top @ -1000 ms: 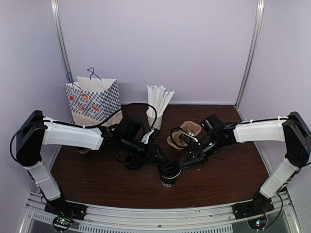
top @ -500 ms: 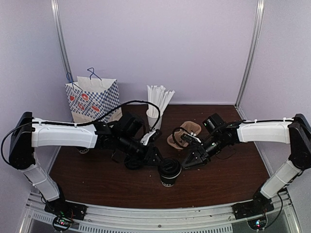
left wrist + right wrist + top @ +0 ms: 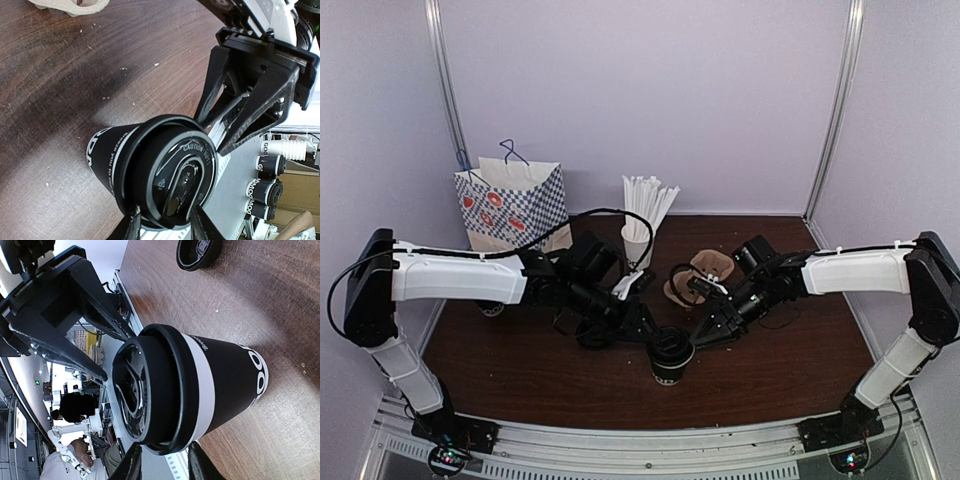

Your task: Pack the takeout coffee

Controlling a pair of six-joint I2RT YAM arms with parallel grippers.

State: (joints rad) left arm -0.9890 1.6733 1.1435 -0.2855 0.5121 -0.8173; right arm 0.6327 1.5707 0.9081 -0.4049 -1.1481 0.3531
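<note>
The takeout coffee [image 3: 670, 358], a black cup with white lettering and a black lid, stands at the front middle of the table. It fills the left wrist view [image 3: 150, 175] and the right wrist view [image 3: 200, 385], where a white band shows under the lid. My left gripper [image 3: 645, 328] is at the lid from the left. Its fingers [image 3: 165, 222] are apart with the lid's rim between them. My right gripper [image 3: 705, 332] is at the lid from the right. Its fingers [image 3: 162, 460] are also apart at the rim. I cannot tell whether any finger touches the lid.
A checked paper bag [image 3: 510, 210] stands at the back left. A white cup of straws [image 3: 640, 225] stands behind the left arm. A brown cardboard carrier [image 3: 705, 272] lies behind the right gripper. A loose black lid [image 3: 592, 335] lies left of the coffee and also shows in the right wrist view [image 3: 199, 252].
My left gripper drew back a little and then came in again to the lid. The right gripper stayed close at the lid's other side. The cup barely moved.
</note>
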